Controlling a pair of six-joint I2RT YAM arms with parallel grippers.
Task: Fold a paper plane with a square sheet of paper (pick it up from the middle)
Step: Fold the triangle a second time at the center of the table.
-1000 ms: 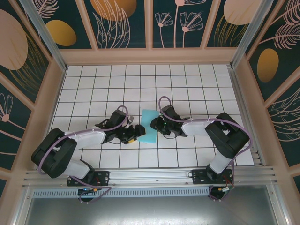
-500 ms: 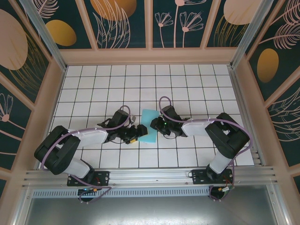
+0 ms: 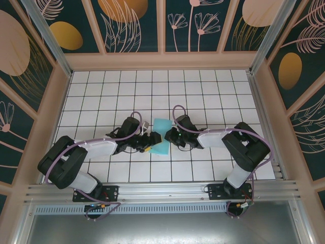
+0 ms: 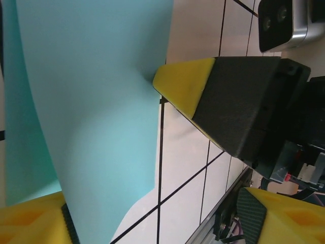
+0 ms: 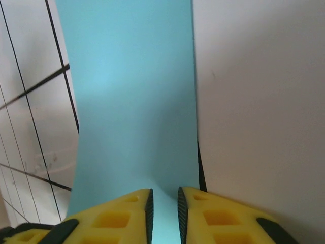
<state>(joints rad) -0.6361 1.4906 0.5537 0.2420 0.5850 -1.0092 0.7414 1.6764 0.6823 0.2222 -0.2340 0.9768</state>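
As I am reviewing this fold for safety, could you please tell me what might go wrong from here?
The right end effector is closing on the square sheet of paper only at its edge, so it might slip free or tear. The sheet looks bowed rather than flat, so a crease could land crooked. The open left end effector sits close to the right one; they could collide.

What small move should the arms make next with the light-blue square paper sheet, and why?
Probably shut the left gripper on the light-blue square paper sheet. Its fingers stand wide open at the sheet, while the right gripper is closing on one edge and the sheet curves, so a second hold seems needed before folding.
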